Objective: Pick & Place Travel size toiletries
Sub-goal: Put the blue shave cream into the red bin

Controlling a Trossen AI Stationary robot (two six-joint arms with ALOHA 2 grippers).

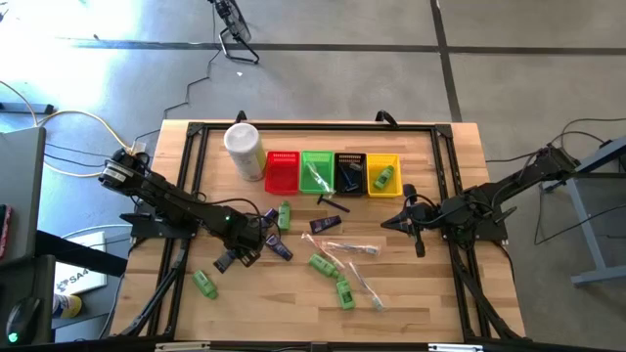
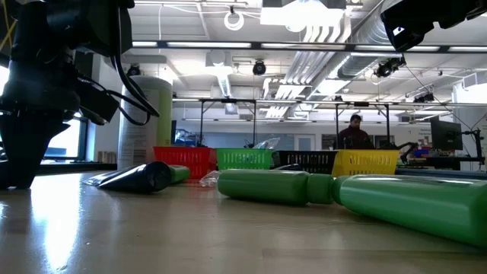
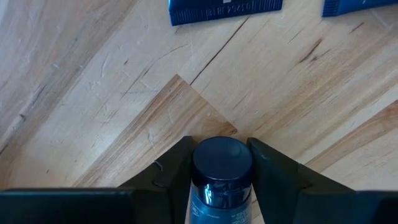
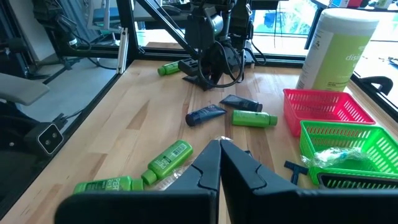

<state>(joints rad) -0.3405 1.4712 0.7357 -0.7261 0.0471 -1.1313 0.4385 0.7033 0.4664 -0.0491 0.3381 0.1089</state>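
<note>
A: Which step is in hand?

B: A pick is under way. In the left wrist view a dark blue tube is seen between the fingers of the left hand, its round cap pointing forward. Both fingers lie against the tube's sides, so it is judged clamped, though lifting is not shown; the wooden surface lies close beneath.

A: And the other arm?

B: The right hand is held over the surface's right side with its fingers pressed together and nothing between them.

A: Where are the remaining toiletries?

B: Green bottles and a clear wrapped stick are scattered across the middle, another green bottle lies near the left front, and one dark tube lies near the baskets. The red basket, green basket, black basket and yellow basket stand in a row at the back.

A: What is called for next?

B: Probably a straight lift, then a carry to one basket; which one cannot be told.
</note>
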